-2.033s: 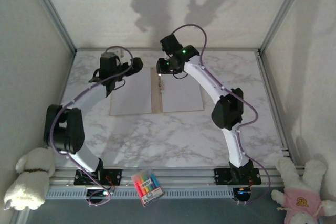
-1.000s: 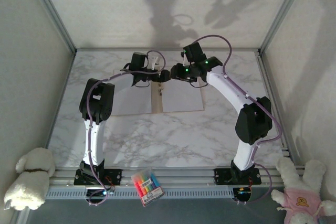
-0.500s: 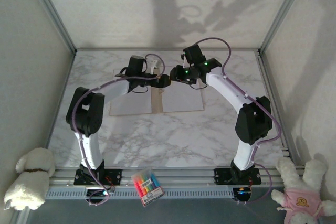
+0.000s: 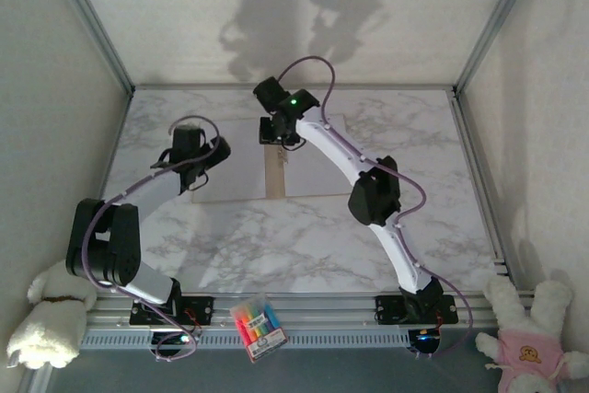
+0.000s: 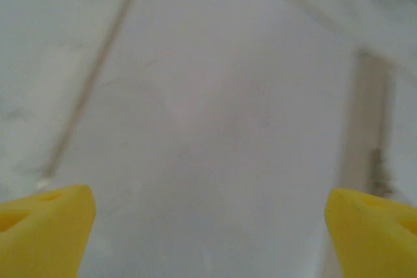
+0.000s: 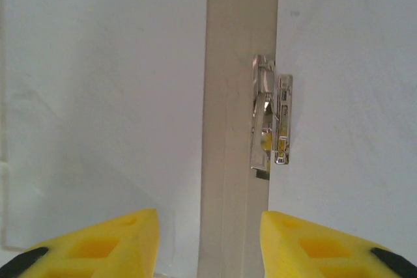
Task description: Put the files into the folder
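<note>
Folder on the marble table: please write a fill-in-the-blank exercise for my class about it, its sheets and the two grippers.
1. The folder lies open, and white files lie on ____ sides of its tan strip.
2. In the right wrist view, the metal clip sits at the strip's ____ edge.
3. The left gripper hovers over a sheet with its jaws ____.
4. The right gripper has ____ fingertips.

Missing words: both; right; open; yellow.

Left arm, right arm: white links, black joints, purple cables, green LED; yellow end effector fingers.
</note>
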Motion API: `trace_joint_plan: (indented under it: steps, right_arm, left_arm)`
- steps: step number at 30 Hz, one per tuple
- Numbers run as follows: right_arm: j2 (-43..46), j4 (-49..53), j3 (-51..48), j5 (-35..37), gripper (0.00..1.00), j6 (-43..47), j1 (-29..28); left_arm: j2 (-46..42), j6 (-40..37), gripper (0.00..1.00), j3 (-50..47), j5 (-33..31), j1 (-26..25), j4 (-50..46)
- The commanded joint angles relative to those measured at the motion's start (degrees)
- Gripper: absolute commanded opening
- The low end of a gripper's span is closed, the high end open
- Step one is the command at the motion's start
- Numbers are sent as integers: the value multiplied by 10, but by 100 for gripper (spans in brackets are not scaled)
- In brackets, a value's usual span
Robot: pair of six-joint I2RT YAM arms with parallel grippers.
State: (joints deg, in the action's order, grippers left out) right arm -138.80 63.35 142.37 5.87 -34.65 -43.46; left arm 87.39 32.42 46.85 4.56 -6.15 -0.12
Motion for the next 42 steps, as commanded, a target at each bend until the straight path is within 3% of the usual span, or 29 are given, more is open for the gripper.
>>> trace_joint_plan:
  steps: [1, 12, 32, 42]
  right_arm:
    - [-33, 56, 35, 39, 44, -21, -7]
    - [-79, 40, 63, 62, 42, -20, -13]
    - [-99, 32, 72, 79, 25, -5, -8]
    - [-106, 30, 73, 78, 23, -3, -6]
  left_arm:
    - [-9, 13, 89, -30, -33, 14, -3]
    - [24, -5, 84, -38, -1, 18, 11]
    - [27, -10, 83, -32, 7, 18, 8]
    - [25, -11, 82, -33, 6, 18, 5]
